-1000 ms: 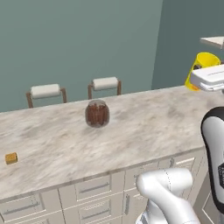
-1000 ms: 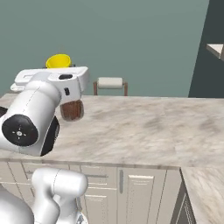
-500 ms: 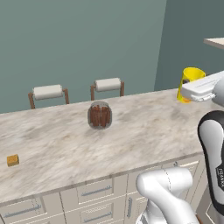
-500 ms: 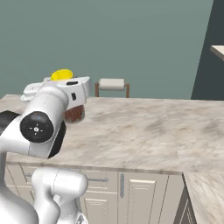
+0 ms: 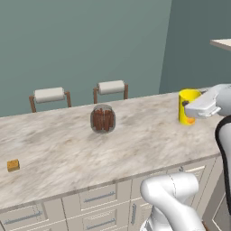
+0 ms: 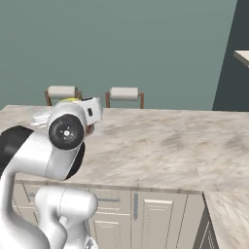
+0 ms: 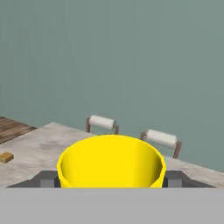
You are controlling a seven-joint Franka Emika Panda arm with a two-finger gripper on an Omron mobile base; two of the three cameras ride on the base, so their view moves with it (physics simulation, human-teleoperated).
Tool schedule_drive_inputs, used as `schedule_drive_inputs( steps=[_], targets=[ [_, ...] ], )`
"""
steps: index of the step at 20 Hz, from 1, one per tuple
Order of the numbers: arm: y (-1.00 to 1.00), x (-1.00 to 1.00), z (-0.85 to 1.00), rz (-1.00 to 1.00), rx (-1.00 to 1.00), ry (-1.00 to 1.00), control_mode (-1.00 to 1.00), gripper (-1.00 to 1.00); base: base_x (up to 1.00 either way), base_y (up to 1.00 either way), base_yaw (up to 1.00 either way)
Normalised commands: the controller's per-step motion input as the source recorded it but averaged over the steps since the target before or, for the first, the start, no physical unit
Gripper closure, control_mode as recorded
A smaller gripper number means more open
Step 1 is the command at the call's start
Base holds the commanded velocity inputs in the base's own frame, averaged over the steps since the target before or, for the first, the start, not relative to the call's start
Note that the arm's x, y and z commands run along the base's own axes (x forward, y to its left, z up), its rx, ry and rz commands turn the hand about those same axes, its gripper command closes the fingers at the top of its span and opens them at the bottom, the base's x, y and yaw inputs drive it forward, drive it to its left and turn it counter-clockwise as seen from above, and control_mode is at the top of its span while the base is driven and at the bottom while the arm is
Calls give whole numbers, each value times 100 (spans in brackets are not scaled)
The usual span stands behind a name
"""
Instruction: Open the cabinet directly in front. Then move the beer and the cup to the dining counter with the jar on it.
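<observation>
The claw [image 7: 111,179] grips the yellow cup [image 5: 188,106] upright, a finger on each side, at the dining counter's [image 5: 58,158] right end. The jar [image 5: 103,119] of reddish-brown sticks stands mid-counter, well apart.

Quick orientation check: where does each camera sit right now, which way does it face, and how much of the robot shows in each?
Left base view: behind the arm's left, facing the dining counter with jar; arm at lower right, tool at the cup.
Right base view: behind the arm's right, same counter; arm fills the lower left.
Hand view: on the hand, looking over the cup toward the wall; fingertips flank it.
Shared: two stools, the cup.
</observation>
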Motion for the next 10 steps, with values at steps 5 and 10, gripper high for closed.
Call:
schedule_drive_inputs(
  steps=[5,10],
  targets=[
    [15,45,-18,7,-1,15,-100,100,0,0,0],
    [14,94,-40,8,0,22,-100,100,0,0,0]
  ],
)
